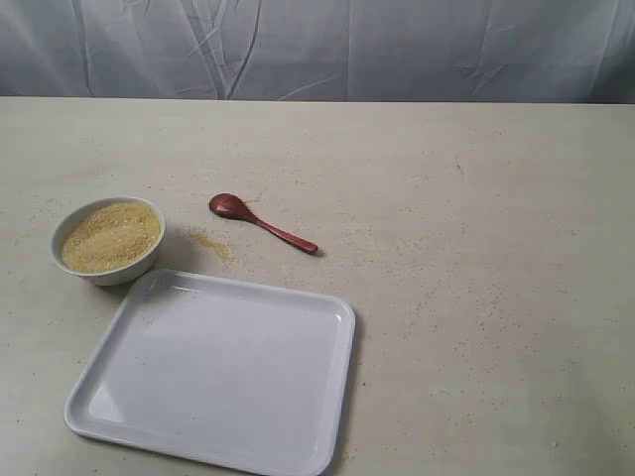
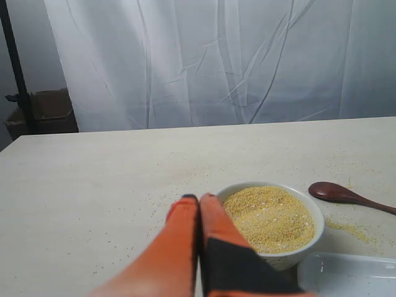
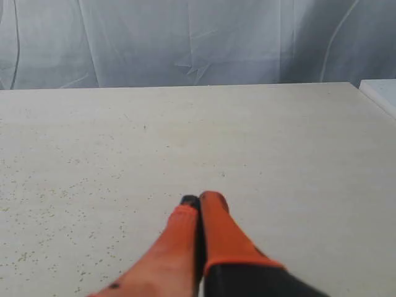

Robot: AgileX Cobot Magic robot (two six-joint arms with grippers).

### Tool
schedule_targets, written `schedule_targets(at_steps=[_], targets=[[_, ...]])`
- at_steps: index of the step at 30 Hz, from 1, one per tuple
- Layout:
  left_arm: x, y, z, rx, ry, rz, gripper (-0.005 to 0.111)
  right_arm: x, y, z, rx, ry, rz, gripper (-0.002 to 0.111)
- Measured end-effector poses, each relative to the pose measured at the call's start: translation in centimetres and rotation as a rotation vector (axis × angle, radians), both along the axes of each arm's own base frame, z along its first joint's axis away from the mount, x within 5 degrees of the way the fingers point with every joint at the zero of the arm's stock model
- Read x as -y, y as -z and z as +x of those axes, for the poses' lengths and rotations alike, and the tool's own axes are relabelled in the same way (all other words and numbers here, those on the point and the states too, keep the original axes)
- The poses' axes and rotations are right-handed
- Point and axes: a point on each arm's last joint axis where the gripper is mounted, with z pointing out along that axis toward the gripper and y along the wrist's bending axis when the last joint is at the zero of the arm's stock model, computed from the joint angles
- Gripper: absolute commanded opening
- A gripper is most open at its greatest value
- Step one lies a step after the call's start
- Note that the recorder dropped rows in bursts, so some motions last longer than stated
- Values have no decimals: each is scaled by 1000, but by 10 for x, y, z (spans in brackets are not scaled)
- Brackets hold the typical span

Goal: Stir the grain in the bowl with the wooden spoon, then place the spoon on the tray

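Note:
The small white bowl stands at the left of the table, heaped with yellow-tan grain. The dark reddish-brown wooden spoon lies flat on the table to the bowl's right, scoop toward the bowl. The large white tray sits in front of both. Neither arm shows in the exterior view. My left gripper is shut with nothing in it, its tips well above the table. My right gripper is shut and empty over bare table.
Spilled grain lies between bowl and spoon, with more grains scattered over the beige tabletop. A white curtain hangs behind the table. A table edge shows in the right wrist view.

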Motion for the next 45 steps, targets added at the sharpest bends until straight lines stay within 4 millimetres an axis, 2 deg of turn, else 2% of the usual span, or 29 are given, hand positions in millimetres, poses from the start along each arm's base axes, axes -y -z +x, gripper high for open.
schedule_targets(at_steps=[7, 15, 24, 39, 42, 45], targets=[[0, 0, 0, 0, 0, 0, 0, 0, -3, 1, 34, 1, -1, 0], [0, 0, 0, 0, 0, 0, 0, 1, -32, 2, 349, 12, -8, 0], [0, 0, 0, 0, 0, 0, 0, 2, -45, -1, 496, 17, -11, 0], [0, 0, 0, 0, 0, 0, 0, 2, -48, -2, 539, 19, -10, 0], [0, 0, 0, 0, 0, 0, 0, 2, -47, -1, 501, 21, 18, 0], [0, 0, 0, 0, 0, 0, 0, 1, -56, 3, 403, 17, 29, 0]])
